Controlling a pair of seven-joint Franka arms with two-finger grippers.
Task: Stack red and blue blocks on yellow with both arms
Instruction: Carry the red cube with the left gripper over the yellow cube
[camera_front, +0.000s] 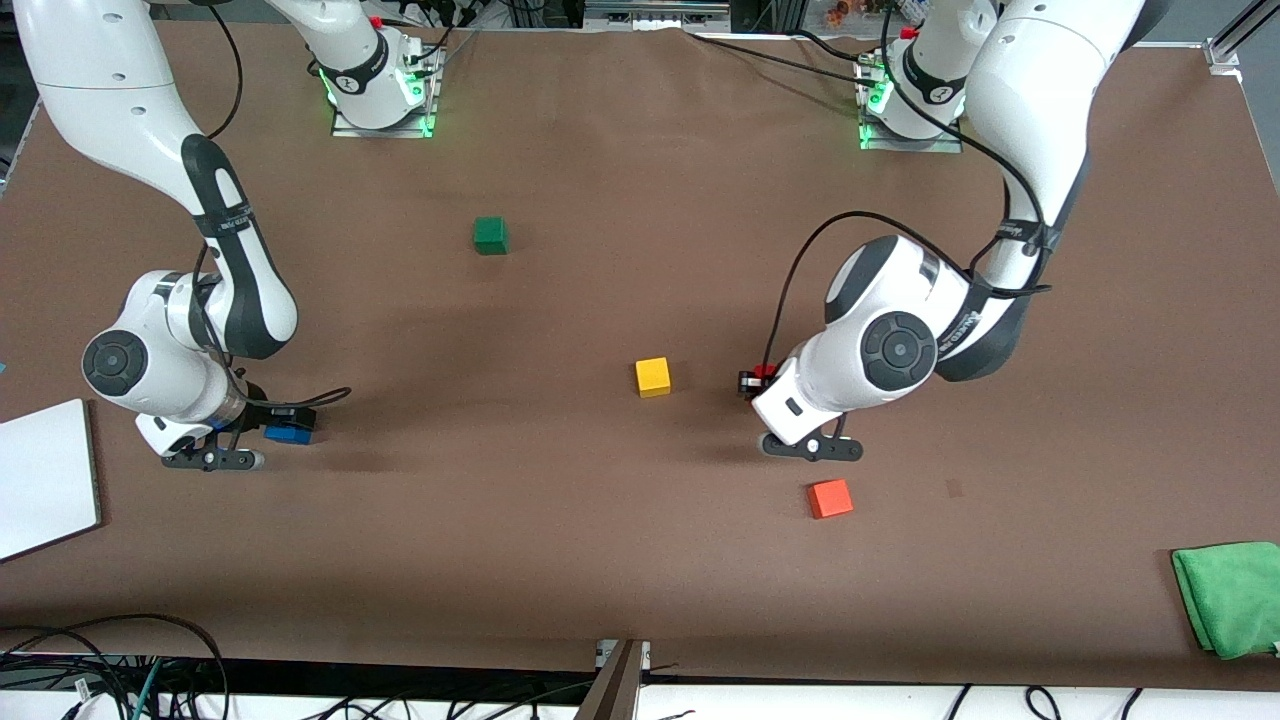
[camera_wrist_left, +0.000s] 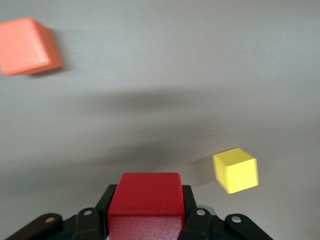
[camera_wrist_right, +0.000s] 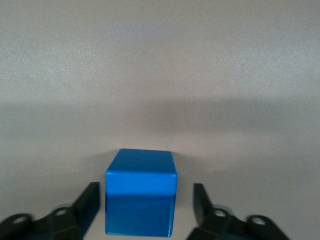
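My left gripper (camera_front: 755, 381) is shut on the red block (camera_front: 765, 372), well above the table just beside the yellow cube (camera_front: 653, 377), toward the left arm's end. In the left wrist view the red block (camera_wrist_left: 145, 197) sits clamped between the fingers (camera_wrist_left: 102, 207), with the yellow cube (camera_wrist_left: 236, 170) a short way off. My right gripper (camera_front: 285, 428) is down at the blue block (camera_front: 288, 433) near the right arm's end. In the right wrist view the blue block (camera_wrist_right: 141, 197) rests on the table between the open fingers (camera_wrist_right: 87, 205), with a gap on each side.
An orange cube (camera_front: 830, 498) lies nearer the front camera than the left gripper and also shows in the left wrist view (camera_wrist_left: 27, 46). A dark green cube (camera_front: 490, 235) sits toward the bases. A white board (camera_front: 45, 475) and a green cloth (camera_front: 1230, 595) lie at the table's ends.
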